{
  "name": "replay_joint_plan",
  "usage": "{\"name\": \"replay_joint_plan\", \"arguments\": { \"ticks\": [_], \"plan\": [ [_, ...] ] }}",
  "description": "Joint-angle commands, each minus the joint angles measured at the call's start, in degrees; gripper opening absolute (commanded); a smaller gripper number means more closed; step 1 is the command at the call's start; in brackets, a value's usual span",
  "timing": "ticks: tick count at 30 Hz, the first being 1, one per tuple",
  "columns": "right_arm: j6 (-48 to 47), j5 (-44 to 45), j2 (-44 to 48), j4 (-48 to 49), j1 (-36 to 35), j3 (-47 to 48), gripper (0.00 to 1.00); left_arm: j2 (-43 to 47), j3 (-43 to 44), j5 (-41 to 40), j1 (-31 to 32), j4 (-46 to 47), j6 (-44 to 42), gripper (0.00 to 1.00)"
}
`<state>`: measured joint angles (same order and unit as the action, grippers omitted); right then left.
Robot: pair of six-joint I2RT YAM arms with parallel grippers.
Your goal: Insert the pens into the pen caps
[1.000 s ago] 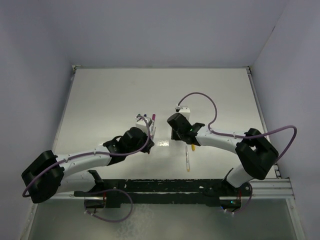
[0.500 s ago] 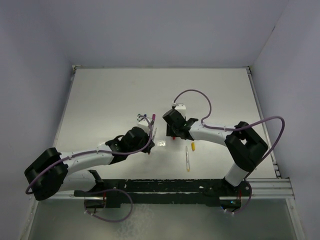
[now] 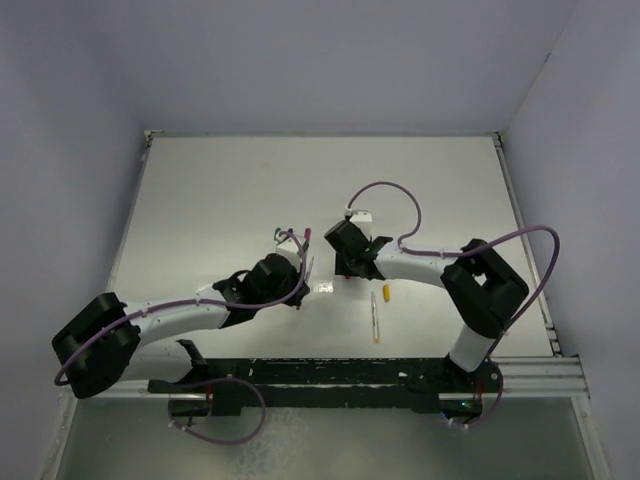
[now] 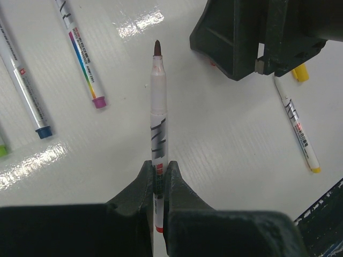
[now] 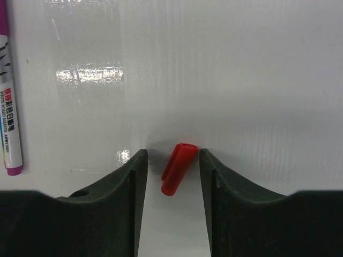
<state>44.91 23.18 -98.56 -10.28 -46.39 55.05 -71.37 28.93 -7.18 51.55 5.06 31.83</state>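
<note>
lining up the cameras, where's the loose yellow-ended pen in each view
top external: yellow-ended pen right of centre, just below the right gripper
left wrist: near the right edge, below the right gripper
right wrist: not in it
shared landmark: the right gripper, jaws either side of a red cap

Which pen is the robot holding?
The dark-tipped pen, pinched in the left gripper. The magenta pen, blue pen and yellow pen lie flat on the table.

In the left wrist view's upper left, the blue-ended pen and the magenta-ended pen run off the top edge. A green scrap is cut by the left edge. The held pen has its lower end showing between the fingers of the left gripper.
</note>
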Motion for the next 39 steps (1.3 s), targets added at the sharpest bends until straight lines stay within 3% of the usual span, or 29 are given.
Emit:
{"name": "replay_joint_plan", "arguments": {
  "ticks": [1,8,22,34,36,39],
  "plan": [
    [1.3,0.1,-1.7,-0.2,0.4,1.1,0.44,-0.1,2.2,0.4,0.1,2.7,-0.9,0.0],
    [1.4,-0.4,-3.9,-2.5,0.3,0.6,0.3,-0.4,2.2,0.1,0.1,3.1,-0.9,0.0],
    [0.0,1.9,-0.3,-7.8,-0.4,-2.8,0.31,-1.6,2.7,-0.1,0.1,4.0,-0.9,0.0],
    [-0.9,0.1,-3.4,-8.5,-1.6,-1.4,0.3,-0.4,2.2,-0.5,0.1,3.8,-0.5,0.0],
    [-1.0,-0.2,-4.0,-8.8,-1.7,-1.3,0.26,-0.4,2.1,-0.6,0.1,3.8,-0.5,0.0],
    [-1.5,-1.0,-5.1,-9.5,-2.0,-1.2,0.09,-0.5,2.1,-0.6,0.1,4.0,-0.4,0.0]
  ]
}}
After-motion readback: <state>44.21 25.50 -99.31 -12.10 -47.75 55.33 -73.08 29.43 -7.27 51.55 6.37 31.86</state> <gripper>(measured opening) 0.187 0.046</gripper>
